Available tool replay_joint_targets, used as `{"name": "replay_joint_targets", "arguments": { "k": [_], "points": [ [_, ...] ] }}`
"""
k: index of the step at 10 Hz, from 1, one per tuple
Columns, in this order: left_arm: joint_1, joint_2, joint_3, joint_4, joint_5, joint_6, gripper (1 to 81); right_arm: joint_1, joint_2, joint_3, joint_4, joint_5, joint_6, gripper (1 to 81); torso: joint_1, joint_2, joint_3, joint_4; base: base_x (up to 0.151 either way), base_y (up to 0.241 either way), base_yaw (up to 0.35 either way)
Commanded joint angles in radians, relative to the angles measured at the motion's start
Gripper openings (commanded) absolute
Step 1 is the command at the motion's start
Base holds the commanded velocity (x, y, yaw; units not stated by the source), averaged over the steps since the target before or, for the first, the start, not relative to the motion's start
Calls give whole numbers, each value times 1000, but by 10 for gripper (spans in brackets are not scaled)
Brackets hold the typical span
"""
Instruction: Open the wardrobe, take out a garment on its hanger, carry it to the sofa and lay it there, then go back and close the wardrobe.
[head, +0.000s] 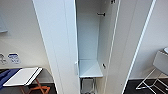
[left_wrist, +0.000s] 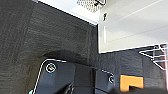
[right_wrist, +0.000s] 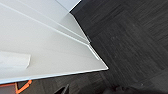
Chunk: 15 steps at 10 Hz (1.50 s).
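Note:
The wardrobe (head: 90, 37) stands right in front of me with only its right white door swung open. Its left door (head: 57, 45) carries a small white handle (head: 75, 68) on its edge. The white interior has a dark hook (head: 101, 14) high on the side wall and a low shelf (head: 90, 68); nothing hangs inside. In the left wrist view, the foot of a wardrobe door (left_wrist: 130, 30) stands on dark carpet. A broad white wardrobe panel (right_wrist: 50, 45) shows close by in the right wrist view.
A wire basket (head: 87, 86) sits below the shelf. At the lower left stands a white board on orange legs (head: 22, 76), with something blue (head: 5, 75) beside it. A white wire-legged chair (head: 155, 75) stands at the right. The floor is dark carpet (left_wrist: 37, 37).

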Motion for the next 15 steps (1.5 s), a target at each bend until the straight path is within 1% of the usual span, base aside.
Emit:
{"name": "replay_joint_targets", "arguments": {
  "k": [1, 2, 3, 4, 5, 6, 7, 8, 9, 10, 11, 12, 13, 14, 15],
  "points": [
    [-52, -18, 3, 25, 10, 4, 811, 280, -130, -74, 12, -22, 164, 811, 0, 0, 0, 0, 0, 0, 0],
    [-18, -5, 0, 45, 10, 4, 811, 341, -124, -62, 26, -28, 202, 811, 0, 0, 0, 0, 0, 0, 0],
    [38, 29, -36, 65, 7, 4, 811, 383, -101, -21, 64, -30, 202, 811, 0, 0, 0, 0, 0, 0, 0],
    [100, 98, -135, 93, -39, 3, 811, 403, -59, 22, 95, -31, 202, 811, 0, 0, 0, 0, 0, 0, 0],
    [172, 161, -231, 125, -99, 3, 811, 406, -9, 62, 107, -30, 202, 811, 0, 0, 0, 0, 0, 0, 0],
    [233, 228, -334, 158, -157, 3, 811, 397, 49, 111, 107, -31, 199, 811, 0, 0, 0, 0, 0, 0, 0],
    [279, 285, -417, 189, -182, 3, 811, 368, 92, 166, 107, -31, 188, 811, 0, 0, 0, 0, 0, 0, 0],
    [312, 359, -524, 222, -190, 3, 811, 327, 146, 260, 102, -15, 187, 811, 0, 0, 0, 0, 0, 0, 0],
    [333, 414, -599, 249, -190, 3, 811, 285, 194, 335, 92, -7, 184, 811, 0, 0, 0, 0, 0, 0, 0],
    [342, 462, -658, 275, -190, 3, 811, 247, 240, 395, 55, -7, 152, 811, 0, 0, 0, 0, 0, 0, 0],
    [347, 489, -696, 278, -190, 3, 811, 207, 275, 436, 21, -5, 118, 811, 0, 0, 0, 0, 0, 0, 0],
    [347, 522, -731, 285, -190, 3, 811, 167, 325, 456, -37, 2, 101, 811, 0, 0, 0, 0, 0, 0, 0],
    [347, 542, -748, 308, -188, 3, 811, 128, 371, 443, -106, -1, 101, 811, 0, 0, 0, 0, 0, 0, 0],
    [347, 557, -759, 311, -188, 3, 811, 71, 413, 384, -164, -10, 101, 811, 0, 0, 0, 0, 0, 0, 0],
    [348, 566, -771, 314, -187, 3, 811, -23, 451, 270, -248, -11, 99, 811, -1, 0, 1, 0, 0, 0, 0]
  ]
}}
